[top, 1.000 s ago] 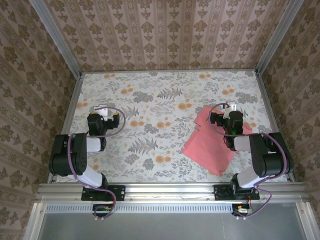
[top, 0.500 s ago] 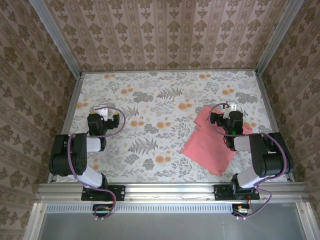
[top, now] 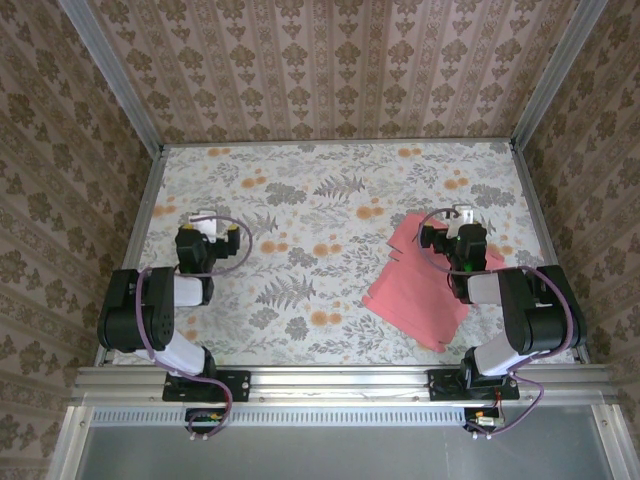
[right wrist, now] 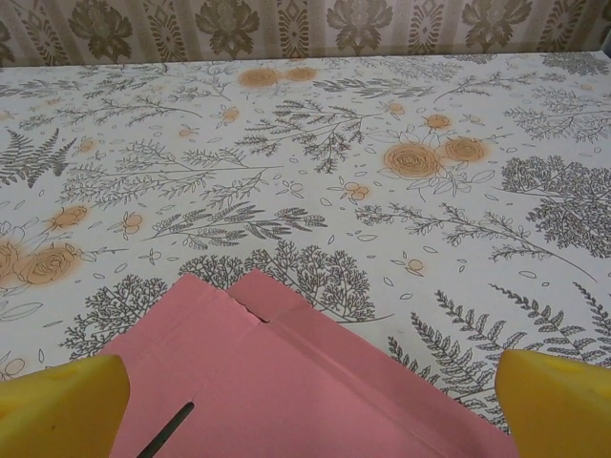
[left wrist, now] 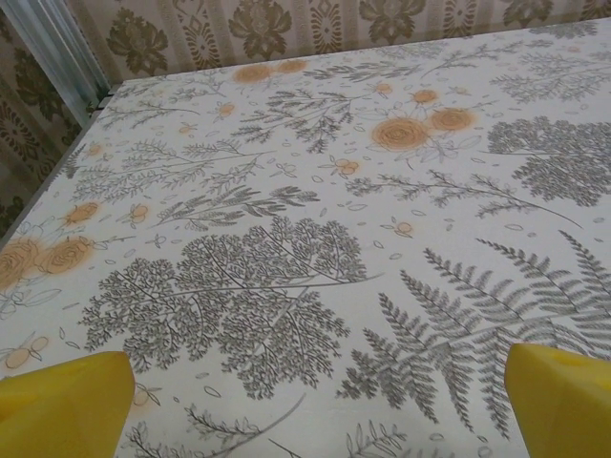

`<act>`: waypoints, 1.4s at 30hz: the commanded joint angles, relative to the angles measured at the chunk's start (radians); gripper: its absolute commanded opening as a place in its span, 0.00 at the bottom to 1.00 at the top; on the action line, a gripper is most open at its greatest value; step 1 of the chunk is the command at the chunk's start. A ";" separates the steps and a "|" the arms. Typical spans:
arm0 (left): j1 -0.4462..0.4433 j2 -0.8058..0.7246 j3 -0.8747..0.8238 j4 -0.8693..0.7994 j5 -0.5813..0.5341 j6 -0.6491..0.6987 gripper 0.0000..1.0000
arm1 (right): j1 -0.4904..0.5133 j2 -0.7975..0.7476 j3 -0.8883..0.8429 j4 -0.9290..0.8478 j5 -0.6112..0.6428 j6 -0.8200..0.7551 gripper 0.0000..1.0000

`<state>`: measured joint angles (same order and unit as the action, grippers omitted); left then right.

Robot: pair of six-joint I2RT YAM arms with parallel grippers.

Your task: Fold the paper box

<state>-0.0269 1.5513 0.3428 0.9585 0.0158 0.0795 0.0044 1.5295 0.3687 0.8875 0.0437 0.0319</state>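
Note:
The paper box [top: 415,285] lies flat and unfolded, pink face up, on the right half of the floral table. Its far edge with a notch, a crease and a slot shows in the right wrist view as pink card [right wrist: 296,382]. My right gripper [top: 464,222] hovers over the box's far right part, open, with yellow fingertips [right wrist: 558,401] wide apart and nothing between them. My left gripper [top: 207,225] is over bare table on the left side, far from the box, open, its yellow fingertips [left wrist: 563,401] at the frame's lower corners.
The floral tabletop [top: 320,200] is enclosed by patterned walls and a metal frame post [left wrist: 52,48] at the far left corner. A metal rail [top: 340,382] runs along the near edge by the arm bases.

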 commanded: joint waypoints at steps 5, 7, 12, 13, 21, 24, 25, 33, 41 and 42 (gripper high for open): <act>-0.040 -0.107 -0.015 -0.018 -0.064 0.029 1.00 | 0.002 -0.072 -0.005 -0.015 0.003 0.005 1.00; -0.071 -0.185 0.002 -0.123 -0.114 0.042 1.00 | 0.003 -0.126 0.015 -0.103 0.006 0.007 1.00; -0.179 -0.426 0.153 -0.620 -0.225 -0.084 1.00 | 0.007 -0.314 0.179 -0.634 0.021 0.125 1.00; -0.206 -0.460 0.186 -0.714 -0.230 -0.128 1.00 | 0.010 -0.347 0.191 -0.699 0.012 0.157 1.00; -0.422 -0.519 0.300 -0.997 -0.136 -0.342 1.00 | 0.016 -0.456 0.253 -1.085 -0.042 0.415 1.00; -0.462 -0.492 0.345 -1.103 -0.048 -0.428 1.00 | 0.018 -0.448 0.237 -1.143 -0.095 0.475 1.00; -0.467 -0.483 0.353 -1.125 -0.018 -0.455 1.00 | 0.019 -0.446 0.226 -1.157 -0.108 0.492 1.00; -0.489 -0.466 0.323 -1.148 0.099 -0.552 1.00 | 0.026 -0.396 0.169 -1.173 -0.209 0.560 1.00; -0.487 -0.516 0.314 -1.166 0.116 -0.618 1.00 | 0.138 -0.265 0.175 -1.124 -0.197 0.593 1.00; -0.487 -0.521 0.313 -1.174 0.110 -0.622 1.00 | 0.159 -0.251 0.181 -1.115 -0.192 0.602 1.00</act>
<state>-0.5102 1.0630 0.6632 -0.1860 0.1089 -0.5022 0.1226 1.2526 0.5419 -0.2417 -0.1436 0.5934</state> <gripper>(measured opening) 0.997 0.999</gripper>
